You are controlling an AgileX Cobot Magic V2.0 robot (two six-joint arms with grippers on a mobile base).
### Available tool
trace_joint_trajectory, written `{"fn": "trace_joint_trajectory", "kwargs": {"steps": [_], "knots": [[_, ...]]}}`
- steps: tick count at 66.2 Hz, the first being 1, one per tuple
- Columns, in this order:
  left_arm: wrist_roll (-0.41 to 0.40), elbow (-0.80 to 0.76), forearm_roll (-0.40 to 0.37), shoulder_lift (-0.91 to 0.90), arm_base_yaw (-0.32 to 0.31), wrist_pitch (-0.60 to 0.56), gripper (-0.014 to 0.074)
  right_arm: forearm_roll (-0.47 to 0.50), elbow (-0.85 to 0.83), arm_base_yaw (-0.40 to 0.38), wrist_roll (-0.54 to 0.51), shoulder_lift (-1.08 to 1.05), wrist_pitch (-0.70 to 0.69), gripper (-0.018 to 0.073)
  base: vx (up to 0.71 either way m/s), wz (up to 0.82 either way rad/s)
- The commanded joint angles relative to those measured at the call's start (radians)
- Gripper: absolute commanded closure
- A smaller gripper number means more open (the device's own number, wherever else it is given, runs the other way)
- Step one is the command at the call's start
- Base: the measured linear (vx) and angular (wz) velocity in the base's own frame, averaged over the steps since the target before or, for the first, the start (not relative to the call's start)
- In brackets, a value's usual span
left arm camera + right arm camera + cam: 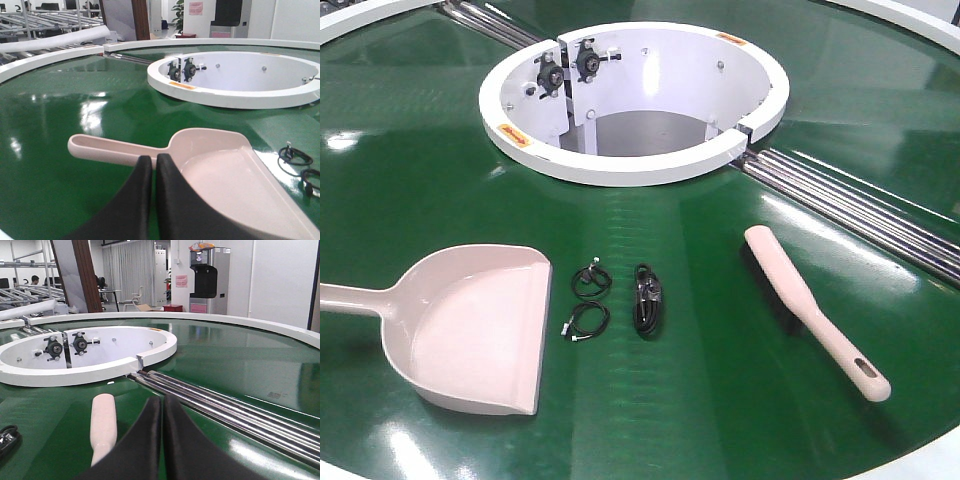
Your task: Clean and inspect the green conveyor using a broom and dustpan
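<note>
While the left tool and right tool hang with fingers pressed together on nothing, both cleaning pieces lie flat.
Wide beige-pink plastic dustpan sits near left on the glossy dark-green conveyor belt, mouth facing right, left tool close by its handle; slim beige-pink broom with black bristles lies near right, right tool beside it. Black cable coils rest between them, nearer than the white centre ring.

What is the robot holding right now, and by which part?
Nothing: the left gripper and the right gripper are shut empty; the dustpan and broom lie free on the green conveyor.
</note>
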Motion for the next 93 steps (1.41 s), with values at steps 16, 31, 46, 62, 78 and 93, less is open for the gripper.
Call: {"fn": "trace_joint_trajectory", "kwargs": {"steps": [16,31,46,62,78,93], "knots": [[-0.002,-0.134,-0.029,0.011,0.0,-0.281,0.0603,-0.012,0.003,-0.005,-0.012,-0.01,-0.073,0.0568,0.0,0.0],[-0.002,-0.375,-0.028,0.232,0.0,-0.021,0.0603,-0.012,0.003,-0.005,-0.012,-0.01,-0.073,0.0568,0.0,0.0],[-0.002,-0.559,-0.029,0.538,0.0,0.247,0.0603,-0.012,0.003,-0.005,-0.012,-0.01,-0.073,0.0568,0.0,0.0],[-0.002,-0.567,-0.03,0.735,0.0,0.204,0.0603,-0.012,0.003,-0.005,-0.012,-0.01,-0.072,0.0568,0.0,0.0],[-0.002,-0.568,-0.022,0.803,0.0,0.178,0.0598,-0.012,0.003,-0.005,-0.012,-0.01,-0.072,0.0568,0.0,0.0],[-0.002,-0.586,0.004,0.813,0.0,0.177,0.0503,-0.012,0.003,-0.005,-0.012,-0.01,-0.072,0.0568,0.0,0.0]]}}
